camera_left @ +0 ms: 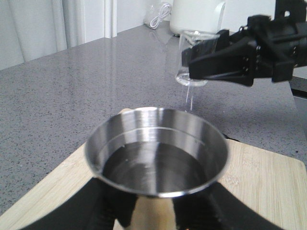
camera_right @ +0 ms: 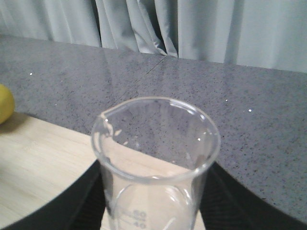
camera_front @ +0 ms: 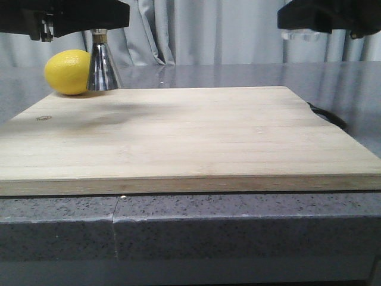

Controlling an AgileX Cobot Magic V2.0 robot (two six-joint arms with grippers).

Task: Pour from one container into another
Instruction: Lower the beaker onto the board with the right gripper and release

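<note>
Your left gripper (camera_left: 153,211) clamps the shiny steel hourglass jigger (camera_left: 156,151), mouth up to receive; your right gripper (camera_right: 153,211), well apart, grips the small clear glass beaker (camera_right: 156,148) upright, lifted for the pour.

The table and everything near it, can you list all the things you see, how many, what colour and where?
jigger: one, shiny steel, held over the board's left back corner.
beaker: one, clear glass, held up at the right.
lemon: one, yellow, on the board's left back corner, beside the jigger.
cutting board: one, pale wood, on the counter.
counter: one, grey speckled stone, under the board.
curtain: one, pale grey, at the back.
left gripper: one, black, jaws shut on the jigger.
right gripper: one, black, jaws shut on the beaker.
</note>
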